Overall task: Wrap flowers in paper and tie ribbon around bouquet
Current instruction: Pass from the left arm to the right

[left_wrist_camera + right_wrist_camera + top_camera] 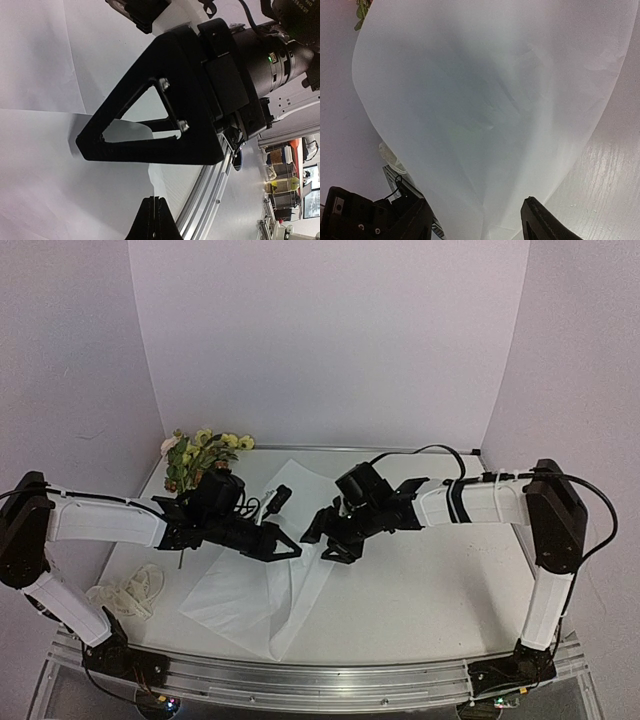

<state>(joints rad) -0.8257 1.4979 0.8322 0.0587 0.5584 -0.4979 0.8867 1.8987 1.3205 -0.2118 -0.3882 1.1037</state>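
We look down on a white tabletop with two robot arms reaching in from the 6 o'clock edge and meeting near the middle. The paper, a large thin white sheet, lies from the centre toward 7 o'clock, and its right side rises in a soft fold between the two arms. The left gripper rests at that fold with its fingers clenched tight together. We cannot tell from its wrist view whether any paper is pinched between them. The right gripper faces it from the 3 o'clock side, just beside it. In the right wrist view the jaws stand apart and released, with the narrow lower point of the folded sheet hanging between them and touching neither finger clearly. The flowers, pale yellow blooms on green stems, lie at about 10 o'clock near the back wall, off the paper and behind the left arm. The ribbon, a loose cream heap, sits at about 8 o'clock, apart from the sheet and near the left arm's base.
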